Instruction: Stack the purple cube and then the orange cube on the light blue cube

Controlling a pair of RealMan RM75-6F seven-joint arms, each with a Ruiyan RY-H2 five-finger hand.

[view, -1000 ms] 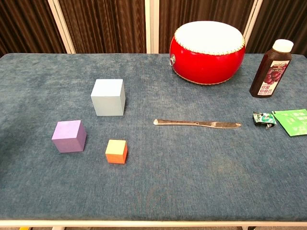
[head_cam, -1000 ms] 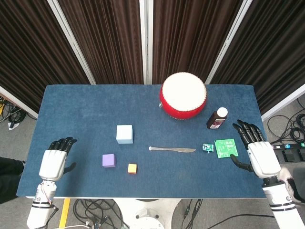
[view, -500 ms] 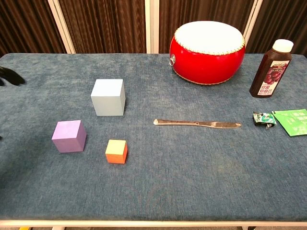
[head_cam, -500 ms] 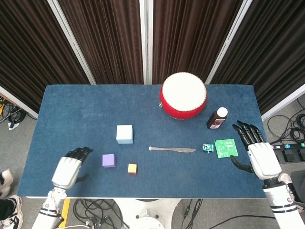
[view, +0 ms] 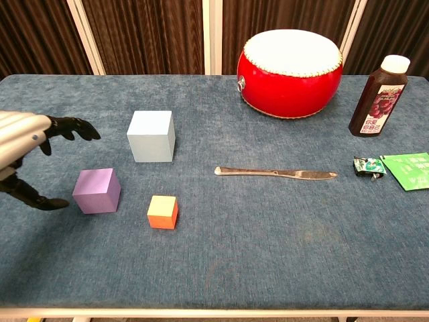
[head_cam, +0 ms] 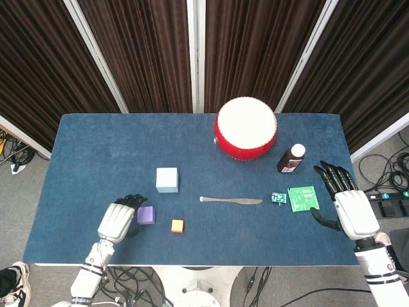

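The purple cube point(head_cam: 146, 215) point(view: 97, 190) sits on the blue table near the front left. To its right lies the small orange cube point(head_cam: 177, 225) point(view: 163, 211). Behind them stands the larger light blue cube point(head_cam: 167, 180) point(view: 151, 135). My left hand point(head_cam: 117, 219) point(view: 27, 155) hovers just left of the purple cube, fingers spread, with its fingertips point(view: 80, 127) above and left of the cube and not touching it. My right hand point(head_cam: 346, 206) rests open at the table's right edge, holding nothing, seen only in the head view.
A red drum point(head_cam: 245, 128) point(view: 289, 62) stands at the back centre with a dark bottle point(head_cam: 291, 158) point(view: 379, 96) to its right. A knife point(head_cam: 231, 201) point(view: 275, 173) lies mid-table. A small wrapped sweet point(head_cam: 278, 197) and flat green packet lie near the right hand.
My left hand has moved rightwards along the front of the table to just beside the purple cube, entering the chest view. The right hand and all the cubes stayed put.
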